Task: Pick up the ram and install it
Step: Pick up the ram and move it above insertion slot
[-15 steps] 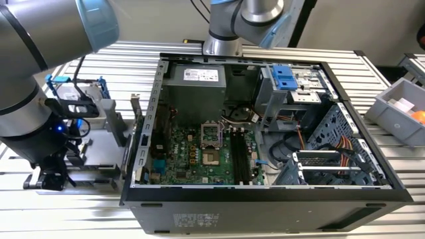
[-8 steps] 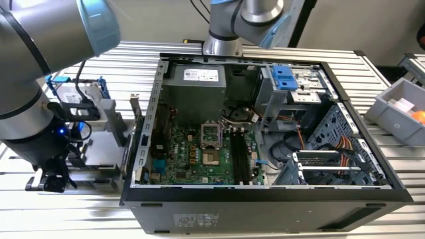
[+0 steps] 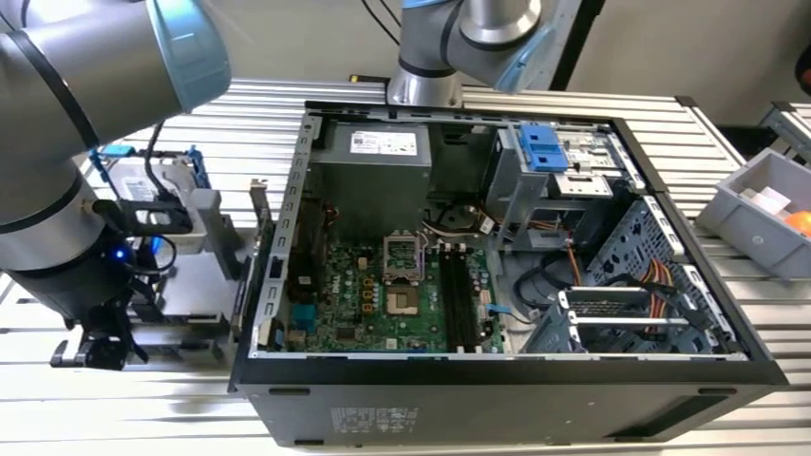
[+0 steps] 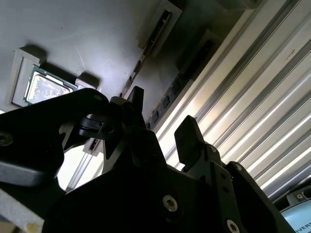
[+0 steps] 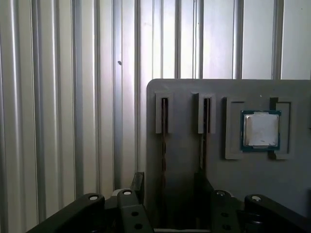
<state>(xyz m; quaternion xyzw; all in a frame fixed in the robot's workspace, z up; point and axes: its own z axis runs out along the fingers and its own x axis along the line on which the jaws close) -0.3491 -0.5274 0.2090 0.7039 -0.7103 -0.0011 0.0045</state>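
Hovering over ram (image 5: 164, 141) | it stood edge-up in grey holder (image 5: 184, 121) | jaws were open | you likely needed to centre them, then close gently on its flat faces.

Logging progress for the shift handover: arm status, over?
Gripper open, straddling the ram standing in its grey holder. Ram not gripped. Second stick close beside one finger.

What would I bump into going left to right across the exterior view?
Robot arm's wrist end → green motherboard → blue latch → grey bin.
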